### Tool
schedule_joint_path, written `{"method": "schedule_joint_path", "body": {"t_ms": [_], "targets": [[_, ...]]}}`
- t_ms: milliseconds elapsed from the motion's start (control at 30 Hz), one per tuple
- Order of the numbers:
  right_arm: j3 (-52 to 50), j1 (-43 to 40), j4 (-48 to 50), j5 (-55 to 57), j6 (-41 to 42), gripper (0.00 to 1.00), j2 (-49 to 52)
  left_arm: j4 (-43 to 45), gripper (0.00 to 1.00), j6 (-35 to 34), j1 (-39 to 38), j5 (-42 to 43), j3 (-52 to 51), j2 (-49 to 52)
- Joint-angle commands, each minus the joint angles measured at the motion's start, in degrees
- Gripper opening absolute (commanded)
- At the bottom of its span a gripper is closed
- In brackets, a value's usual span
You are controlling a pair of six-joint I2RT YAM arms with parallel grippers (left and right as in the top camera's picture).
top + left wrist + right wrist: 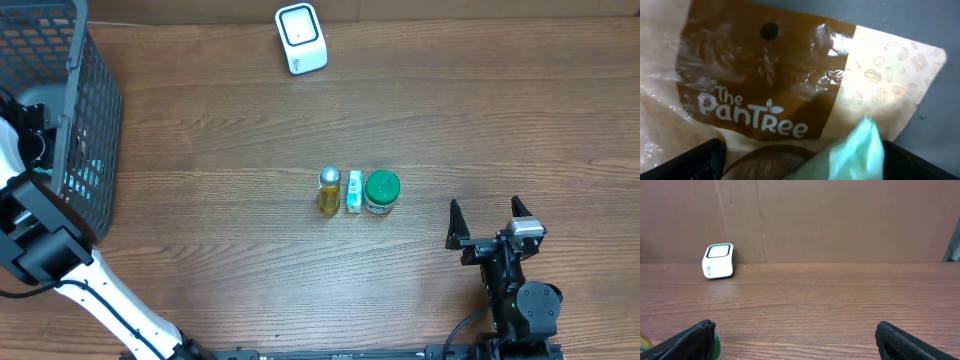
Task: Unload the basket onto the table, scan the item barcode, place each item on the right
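The PanTree pouch (pixel 765 90) lies flat right under my left pincer (pixel 800 150), brown band and punched hanging hole uppermost, the cream part printed with little nuts. My two dark fingers (pixel 690 160) stand wide apart at the bottom corners of the wrist view and close on nothing. A pale mint-green packet (pixel 855 150) lies over the pouch's lower edge, between those fingers. All this sits inside the grey mesh basket (pixel 95 120) at the left edge of the table (pixel 450 110). From overhead my left arm reaches into the basket and the pincer itself is hidden.

My right pincer (pixel 486 208) is held level well above the wood near my side of the table, its jaws spread wide and empty.

Just ahead and to the left of it, three items stand in a tight row at the middle of the table. They are a small bottle (pixel 328 192) of yellow liquid with a silver cap, a slim green-and-white box (pixel 354 190), and a jar (pixel 381 192) with a green lid.

Farthest off, at the table's back edge, sits the white barcode scanner (pixel 300 38), well apart from the row.
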Motion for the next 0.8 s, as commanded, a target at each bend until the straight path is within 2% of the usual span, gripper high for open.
{"method": "schedule_joint_path", "body": {"t_ms": [0, 100, 333, 567, 767], "targets": [[-0.6, 0.3, 0.3, 0.0, 0.2, 1.00, -0.7, 1.9, 1.00, 1.4, 0.1, -3.0, -6.6, 1.9], [-0.6, 0.3, 0.3, 0.0, 0.2, 1.00, -0.7, 5.7, 1.00, 1.3, 0.1, -5.8, -12.2, 1.9], [-0.6, 0.3, 0.3, 0.0, 0.2, 1.00, -0.7, 12.1, 1.00, 2.1, -0.2, -4.9, -20.9, 1.9], [-0.6, 0.3, 0.3, 0.0, 0.2, 1.00, -0.7, 11.9, 0.99, 4.6, 0.0, 6.6, -20.4, 1.7], [-0.6, 0.3, 0.3, 0.0, 0.2, 1.00, -0.7, 8.6, 0.99, 4.1, 0.0, 11.8, -15.2, 1.7]]}}
